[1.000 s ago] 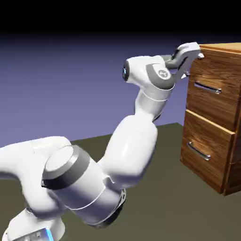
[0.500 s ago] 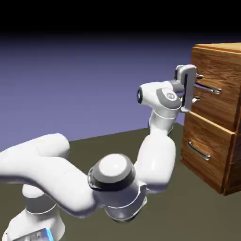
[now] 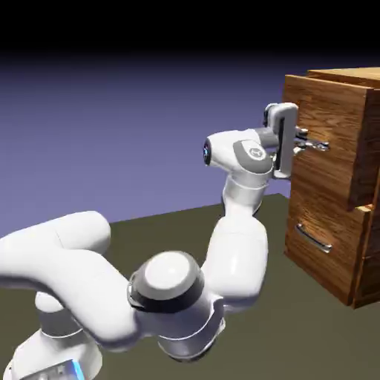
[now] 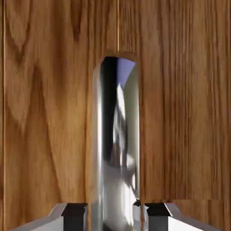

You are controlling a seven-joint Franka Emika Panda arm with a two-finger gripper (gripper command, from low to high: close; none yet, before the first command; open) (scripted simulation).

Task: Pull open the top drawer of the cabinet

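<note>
The cabinet (image 3: 367, 223) stands at the exterior view's right, brown wood grain. Its top drawer (image 3: 326, 111) juts a little out of the cabinet toward the arm. My gripper (image 3: 300, 141) is at the drawer's silver bar handle (image 3: 318, 145) and shut on it. In the hand view the handle (image 4: 115, 144) runs up the middle as a wide shiny bar, in front of the drawer's wood front (image 4: 45, 113). It sits between my two grey fingertips (image 4: 74, 212), which press on it from both sides.
The lower drawer (image 3: 330, 260) sits flush in the cabinet, its own silver handle (image 3: 313, 239) below my hand. The arm's elbow and base fill the lower left of the exterior view, over the dark tabletop (image 3: 297, 334).
The hand dropped from the cabinet's top edge to the top drawer's handle and shut on it. The drawer front has since slid out toward the exterior view's left.
</note>
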